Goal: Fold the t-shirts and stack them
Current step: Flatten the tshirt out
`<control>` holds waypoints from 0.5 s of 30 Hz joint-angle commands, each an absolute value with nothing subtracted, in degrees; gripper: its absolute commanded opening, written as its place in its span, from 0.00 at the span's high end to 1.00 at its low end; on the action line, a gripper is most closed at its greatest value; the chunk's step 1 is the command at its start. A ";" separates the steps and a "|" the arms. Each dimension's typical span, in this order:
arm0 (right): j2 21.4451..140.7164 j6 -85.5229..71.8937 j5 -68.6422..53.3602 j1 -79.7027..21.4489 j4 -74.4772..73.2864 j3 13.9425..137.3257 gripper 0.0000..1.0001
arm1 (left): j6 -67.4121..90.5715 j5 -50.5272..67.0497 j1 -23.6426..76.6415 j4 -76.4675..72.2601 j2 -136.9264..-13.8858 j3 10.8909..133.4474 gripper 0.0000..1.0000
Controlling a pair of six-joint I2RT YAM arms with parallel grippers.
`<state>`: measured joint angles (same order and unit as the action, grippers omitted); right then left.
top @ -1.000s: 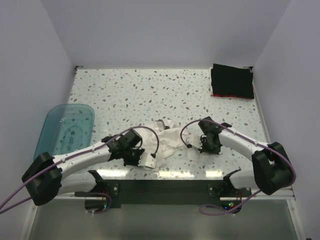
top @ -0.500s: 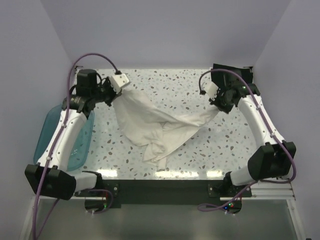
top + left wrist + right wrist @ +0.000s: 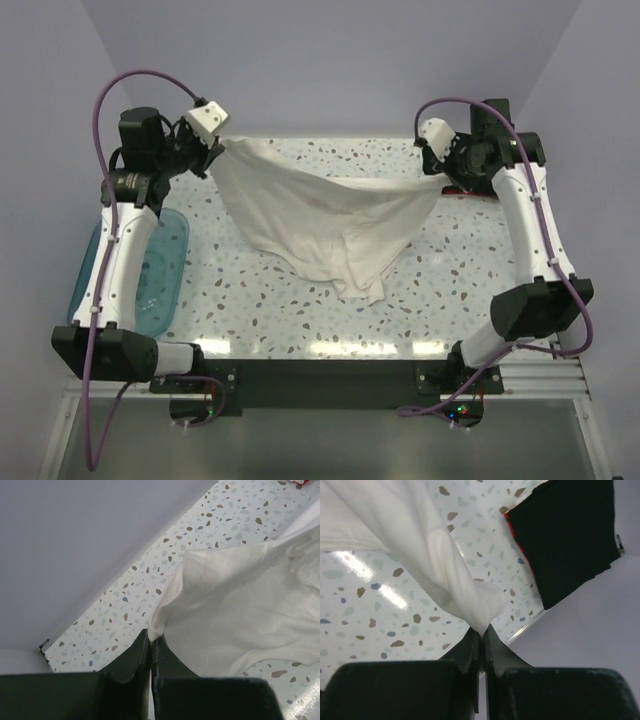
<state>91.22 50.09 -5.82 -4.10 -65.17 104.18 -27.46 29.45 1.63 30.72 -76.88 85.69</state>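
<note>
The white t-shirt (image 3: 320, 215) hangs stretched between both grippers above the table's far half, its lower part sagging toward the middle. My left gripper (image 3: 215, 150) is shut on the shirt's left corner, which also shows in the left wrist view (image 3: 151, 635) with cloth (image 3: 240, 605) spreading right. My right gripper (image 3: 440, 172) is shut on the right corner; in the right wrist view (image 3: 482, 629) the cloth (image 3: 420, 545) fans up and left. A folded black t-shirt (image 3: 565, 535) lies on a red one (image 3: 512, 530) at the far right corner, mostly hidden behind my right arm in the top view.
A translucent blue tub (image 3: 140, 270) stands at the table's left edge under my left arm. The speckled table (image 3: 300, 310) is walled at the back and both sides.
Both grippers have lifted the white t-shirt from a crumpled heap near the front edge, moved back and apart, and it now hangs spread between them.
</note>
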 commanded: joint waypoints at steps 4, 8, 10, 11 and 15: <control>88.85 58.62 -12.99 -5.97 -89.78 98.98 1.00 | -29.62 29.01 0.27 33.65 -67.86 80.08 1.00; 89.12 56.42 -14.50 -12.11 -90.44 85.55 1.00 | -28.49 26.28 -4.55 33.22 -69.34 79.98 1.00; 93.57 56.69 -14.24 -13.53 -90.35 78.77 0.94 | -28.56 25.32 -4.83 34.88 -73.29 82.60 1.00; 95.60 56.69 -14.85 -13.45 -89.92 77.53 0.83 | -28.56 25.05 -4.75 34.81 -74.61 82.88 1.00; 105.37 51.79 -15.81 -9.86 -84.38 84.24 0.21 | -28.91 25.48 -4.66 37.34 -82.07 85.51 1.00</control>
